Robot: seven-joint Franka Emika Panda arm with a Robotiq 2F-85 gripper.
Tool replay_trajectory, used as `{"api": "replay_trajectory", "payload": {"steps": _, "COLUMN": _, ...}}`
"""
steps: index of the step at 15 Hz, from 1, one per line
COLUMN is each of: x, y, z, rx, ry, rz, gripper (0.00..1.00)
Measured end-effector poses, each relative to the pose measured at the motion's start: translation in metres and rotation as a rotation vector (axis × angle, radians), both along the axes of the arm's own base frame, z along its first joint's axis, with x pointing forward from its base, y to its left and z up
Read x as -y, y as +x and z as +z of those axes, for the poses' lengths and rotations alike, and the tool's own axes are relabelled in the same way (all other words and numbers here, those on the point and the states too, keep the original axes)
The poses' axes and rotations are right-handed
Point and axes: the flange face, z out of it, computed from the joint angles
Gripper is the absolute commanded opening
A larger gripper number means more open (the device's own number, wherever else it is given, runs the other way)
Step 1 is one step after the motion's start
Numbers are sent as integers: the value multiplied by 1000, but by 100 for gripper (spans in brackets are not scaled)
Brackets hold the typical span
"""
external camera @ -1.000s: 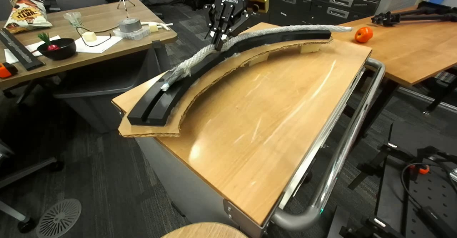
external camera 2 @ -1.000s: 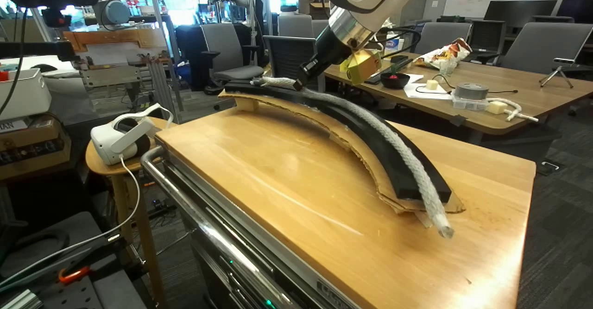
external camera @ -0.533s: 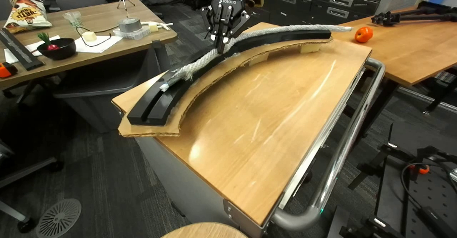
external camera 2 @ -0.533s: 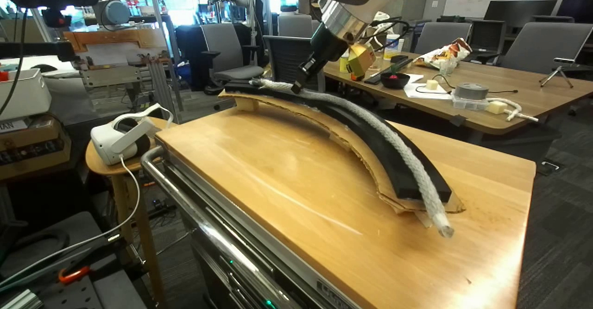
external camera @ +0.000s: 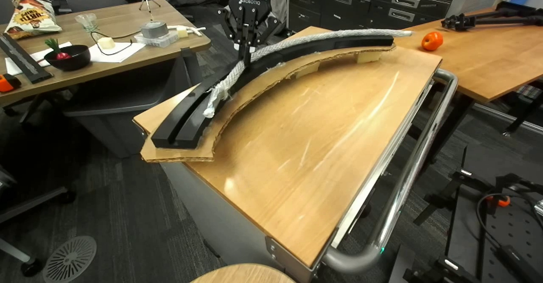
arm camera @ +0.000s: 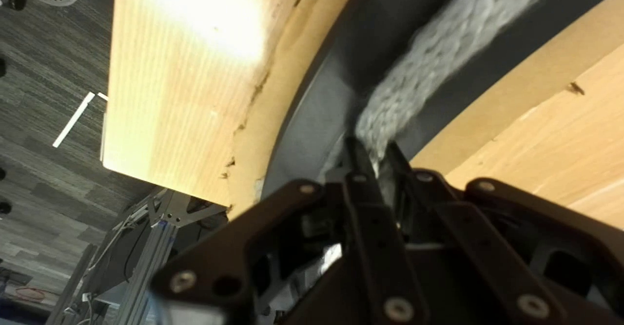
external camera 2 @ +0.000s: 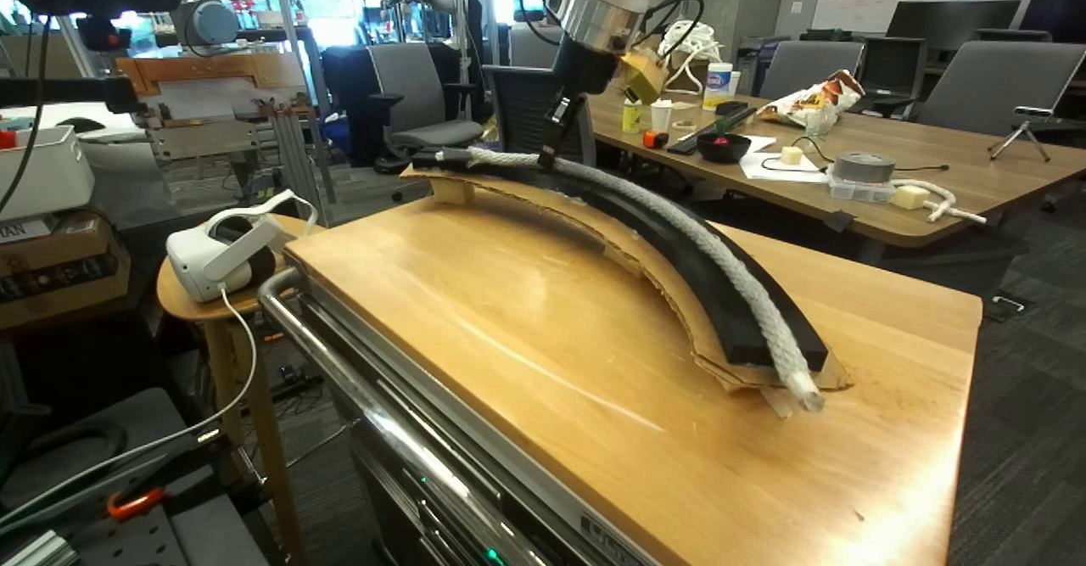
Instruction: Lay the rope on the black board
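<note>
The gripper (external camera: 246, 64) has shifted left in the upper middle of an exterior view, its jaws pinching the rope (external camera: 339, 33), and the frayed end (external camera: 209, 112) has swung from about the groove (external camera: 184, 122) onto the inner ridge of the black board (external camera: 297, 53), left of centre. At the lower right of an exterior view the opposite end (external camera 2: 810, 398) has drawn in yet pokes past the board; most rope follows the arc, but the frayed end probably needs steering back outward

Rope end (external camera: 213, 102) nearer black board's (external camera: 297, 51) inner edge
</note>
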Motion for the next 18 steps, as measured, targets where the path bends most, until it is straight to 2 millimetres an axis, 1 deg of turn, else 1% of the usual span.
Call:
{"api": "replay_trajectory", "payload": {"steps": 5, "x": -4, "y": 3, "z": 3, "rx": 10, "ry": 8, "rz": 2, "gripper": 3}}
{"api": "replay_trajectory", "payload": {"steps": 9, "x": -7, "y": 6, "z": 4, "rx": 4, "ry": 47, "rz": -26, "gripper": 3}}
{"api": "replay_trajectory", "payload": {"steps": 15, "x": -7, "y": 12, "z": 0, "rx": -35, "ry": 124, "rz": -116, "gripper": 3}}
{"api": "replay_trajectory", "payload": {"steps": 18, "x": -3, "y": 15, "z": -2, "rx": -59, "ry": 156, "rz": -178, "gripper": 3}}
